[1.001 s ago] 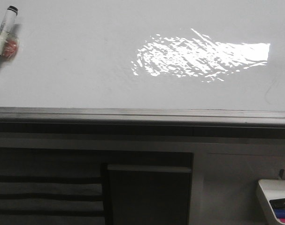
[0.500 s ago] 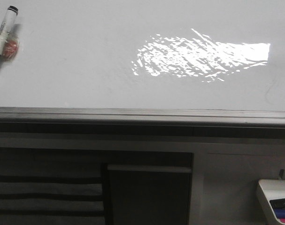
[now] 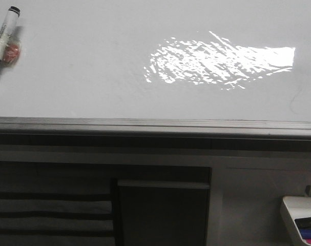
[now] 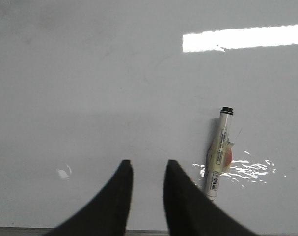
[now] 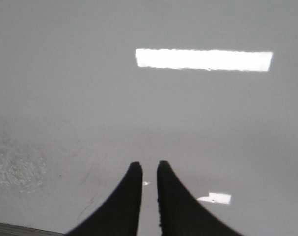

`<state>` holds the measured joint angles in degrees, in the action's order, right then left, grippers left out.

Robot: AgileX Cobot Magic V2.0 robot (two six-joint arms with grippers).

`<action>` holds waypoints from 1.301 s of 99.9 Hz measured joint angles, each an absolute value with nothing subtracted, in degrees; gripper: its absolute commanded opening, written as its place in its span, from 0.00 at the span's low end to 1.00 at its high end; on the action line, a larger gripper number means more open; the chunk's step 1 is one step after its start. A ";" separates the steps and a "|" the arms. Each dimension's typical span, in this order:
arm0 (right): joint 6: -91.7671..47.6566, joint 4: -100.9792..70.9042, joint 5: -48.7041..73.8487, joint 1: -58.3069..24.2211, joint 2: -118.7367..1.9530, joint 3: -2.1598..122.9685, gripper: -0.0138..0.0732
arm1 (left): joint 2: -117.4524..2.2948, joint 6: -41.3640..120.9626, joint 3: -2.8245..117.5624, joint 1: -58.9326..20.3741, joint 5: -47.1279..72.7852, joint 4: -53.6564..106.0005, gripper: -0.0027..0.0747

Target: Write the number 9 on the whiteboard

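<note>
- whiteboard lies flat, filling the upper front view; long axis runs left-right, grey metal edge rail along its near side
- surface glossy white, bright glare patch right of centre; faint grey smudges only, can't make out any drawn 9
- marker lies on the board at far left, black cap end pointing away from the robot, body slanted; reddish tape blob touching its side
- left end effector above the board, fingers slightly apart, gripping nothing; marker just beside it, not touching
- right end effector over bare board, narrow gap between fingers, empty
- small white tray at lower right, below the board
</note>
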<state>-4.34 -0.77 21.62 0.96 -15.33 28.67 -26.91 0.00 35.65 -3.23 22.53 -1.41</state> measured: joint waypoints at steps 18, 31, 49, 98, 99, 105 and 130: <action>-4.34 -0.56 21.62 0.96 -15.33 28.67 0.88 | -26.91 0.00 35.65 -3.23 22.53 -2.26 0.84; -4.34 -0.56 21.62 0.96 -15.33 28.67 0.90 | -26.91 0.00 35.65 -3.23 22.53 -2.38 0.83; -4.34 -0.56 21.72 0.96 -15.33 28.67 0.90 | -26.91 0.00 35.65 -3.23 22.53 -2.38 0.83; -4.34 -0.56 21.49 0.96 -15.33 28.67 0.90 | -39.18 0.00 35.17 -13.28 20.34 -7.19 0.83; -4.34 -0.56 21.49 0.96 -15.33 28.67 0.90 | -39.59 0.00 35.17 -13.40 20.34 -7.21 0.83; -4.34 -0.56 21.49 0.96 -15.33 28.67 0.90 | -44.04 0.00 35.87 -13.89 21.04 -7.75 0.83; -4.34 -0.56 21.45 0.96 -15.33 28.67 0.90 | -59.69 0.00 41.39 -13.99 21.33 -7.99 0.83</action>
<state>-4.34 -0.56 21.45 0.96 -15.33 28.67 -59.69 0.00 41.39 -13.99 21.33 -7.99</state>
